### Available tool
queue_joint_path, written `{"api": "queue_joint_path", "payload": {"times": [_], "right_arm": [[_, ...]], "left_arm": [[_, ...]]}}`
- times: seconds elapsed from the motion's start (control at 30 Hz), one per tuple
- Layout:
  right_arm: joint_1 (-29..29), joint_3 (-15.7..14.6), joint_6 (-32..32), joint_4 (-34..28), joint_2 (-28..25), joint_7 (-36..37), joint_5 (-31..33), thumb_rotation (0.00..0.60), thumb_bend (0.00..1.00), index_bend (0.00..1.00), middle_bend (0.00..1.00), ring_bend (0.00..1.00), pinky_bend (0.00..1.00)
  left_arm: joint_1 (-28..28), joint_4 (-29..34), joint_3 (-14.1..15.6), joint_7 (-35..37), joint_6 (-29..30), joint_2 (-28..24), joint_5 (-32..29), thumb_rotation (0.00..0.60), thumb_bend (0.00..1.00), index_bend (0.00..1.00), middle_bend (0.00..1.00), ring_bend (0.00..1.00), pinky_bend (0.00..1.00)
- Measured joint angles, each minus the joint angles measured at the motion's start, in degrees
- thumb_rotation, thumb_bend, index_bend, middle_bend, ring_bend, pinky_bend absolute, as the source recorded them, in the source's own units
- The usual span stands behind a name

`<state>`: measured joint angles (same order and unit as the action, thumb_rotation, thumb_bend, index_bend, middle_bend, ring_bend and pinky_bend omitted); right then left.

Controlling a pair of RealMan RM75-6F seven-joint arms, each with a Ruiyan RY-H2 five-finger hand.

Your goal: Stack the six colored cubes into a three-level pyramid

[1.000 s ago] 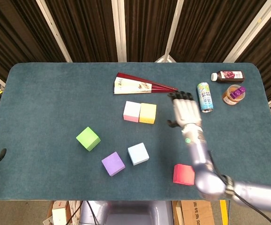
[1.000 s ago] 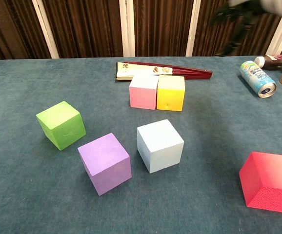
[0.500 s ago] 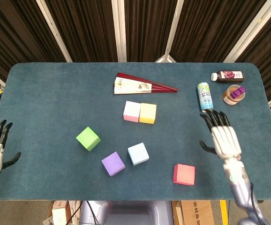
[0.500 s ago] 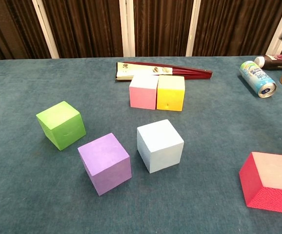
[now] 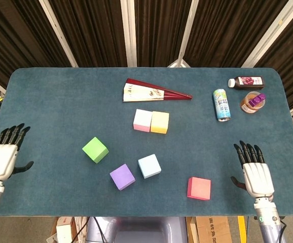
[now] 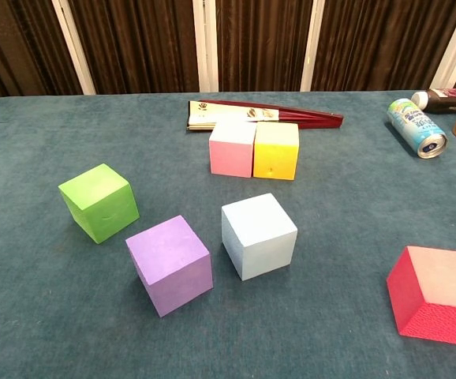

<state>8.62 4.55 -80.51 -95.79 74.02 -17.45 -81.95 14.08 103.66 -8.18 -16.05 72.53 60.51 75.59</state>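
Head view, left to right. At the lower left edge of the frame, the left hand (image 5: 2, 158) hovers palm down over the table's border, fingers extended and apart, holding nothing. The blue-green table (image 5: 55, 101) fills the middle of the frame. Left of centre sits the green cube (image 5: 95, 150), turned at an angle; below and to its right lie the purple cube (image 5: 122, 176) and, just beside it, the light blue cube (image 5: 149, 166), apart from each other. Above them, near the frame's centre, the pink cube (image 5: 142, 120) and the yellow cube (image 5: 160, 122) stand side by side, faces touching. A folded red fan (image 5: 154, 92) lies above this pair, in the upper middle. The red cube (image 5: 199, 188) rests alone at lower centre-right, near the table's front edge. In the upper right are a can (image 5: 221, 105) lying on its side, a dark bottle (image 5: 246, 81) also on its side, and a small orange jar (image 5: 251, 102) with a purple lid. At the lower right, the right hand (image 5: 253, 169) hovers above the table, fingers spread, empty, well apart from the red cube.

Chest view: all six cubes rest singly on the table; neither hand appears.
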Motion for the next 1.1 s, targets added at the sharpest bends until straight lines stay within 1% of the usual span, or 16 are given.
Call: {"api": "queue_joint_path", "payload": {"times": [0.17,0.33,0.4,0.47,0.67,0.8,0.93,1.1], "right_arm": [[-0.24,0.32,-0.34,-0.42,-0.01,0.26,0.87,0.600,0.20,0.02,0.03,0.00,0.00],[-0.36,0.85,-0.41,-0.58,0.62,-1.38,2.91,0.600,0.20,0.02,0.02,0.00,0.00],[-0.32,1.24,-0.30,-0.66,0.83,-2.14,4.06,0.600,0.20,0.02,0.02,0.00,0.00],[-0.37,1.62,-0.45,-0.62,1.10,-2.79,5.02,0.600,0.20,0.02,0.02,0.00,0.00],[-0.39,2.49,-1.36,-0.06,2.73,-5.43,6.83,0.600,0.20,0.02,0.02,0.00,0.00],[-0.24,2.73,-1.63,0.20,3.52,-7.03,7.58,0.600,0.20,0.02,0.02,0.00,0.00],[-0.26,2.83,-1.90,0.27,3.84,-7.55,8.11,0.600,0.20,0.02,0.02,0.00,0.00],[-0.46,2.99,-2.06,0.09,3.60,-6.97,8.60,0.600,0.20,0.02,0.02,0.00,0.00]], "left_arm": [[6.13,3.39,-1.32,-5.46,-9.48,-4.28,-4.44,0.600,0.21,0.03,0.00,0.00,0.00],[13.08,4.32,-2.27,-11.45,-16.89,-6.33,-7.11,0.600,0.21,0.02,0.00,0.00,0.00],[16.01,3.70,-2.43,-14.26,-19.30,-6.30,-7.52,0.600,0.21,0.01,0.00,0.00,0.00],[18.54,2.59,-2.57,-15.57,-22.06,-5.62,-7.72,0.600,0.21,0.01,0.00,0.00,0.00],[26.00,-2.13,-2.05,-15.60,-30.95,-2.64,-8.69,0.600,0.21,0.01,0.00,0.00,0.00],[28.64,-4.11,-1.07,-15.54,-33.17,-0.77,-8.89,0.600,0.21,0.01,0.01,0.00,0.00],[29.75,-4.95,-0.44,-14.44,-33.84,0.46,-8.63,0.600,0.21,0.03,0.03,0.00,0.00],[30.47,-6.23,1.07,-13.63,-34.16,1.98,-7.21,0.600,0.21,0.05,0.04,0.00,0.00]]}}
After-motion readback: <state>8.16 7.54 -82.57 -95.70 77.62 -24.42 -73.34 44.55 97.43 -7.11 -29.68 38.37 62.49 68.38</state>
